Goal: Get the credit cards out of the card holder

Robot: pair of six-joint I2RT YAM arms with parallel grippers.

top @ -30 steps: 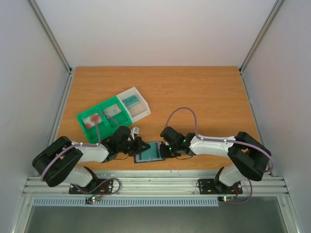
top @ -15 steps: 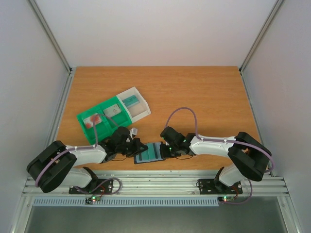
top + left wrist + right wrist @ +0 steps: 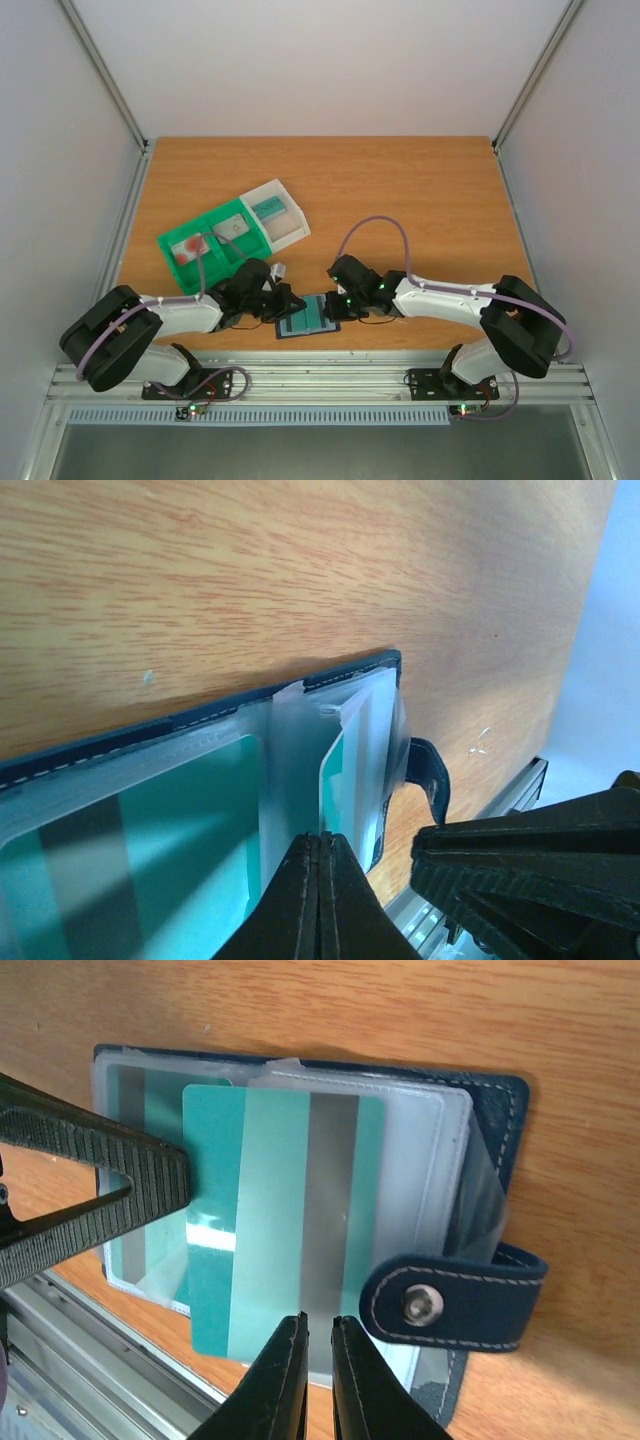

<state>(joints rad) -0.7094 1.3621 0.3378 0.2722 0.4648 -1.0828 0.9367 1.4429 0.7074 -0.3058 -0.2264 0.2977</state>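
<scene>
The card holder lies open and flat on the worktop, close to the near edge and between the 2 arms. It is well apart from the green and white tray farther back on the left. In the right wrist view, its strap tab with a metal snap lies across one corner of the holder. 1 teal card with a grey stripe lies slightly askew on top of the clear sleeves, its lower edge past the sleeve edge. A second card, also teal and grey, sits inside a sleeve on the other half.

The left gripper is closed, its fingertips pressed together at the edge of a clear sleeve. Whether plastic is pinched between them cannot be told. In the right wrist view its fingers reach in from the left, and their tip overlaps the left edge of the teal card. The right gripper points down at the lower edge of that card. Its jaws stand a narrow slit apart, with nothing seen pinched between them.
</scene>
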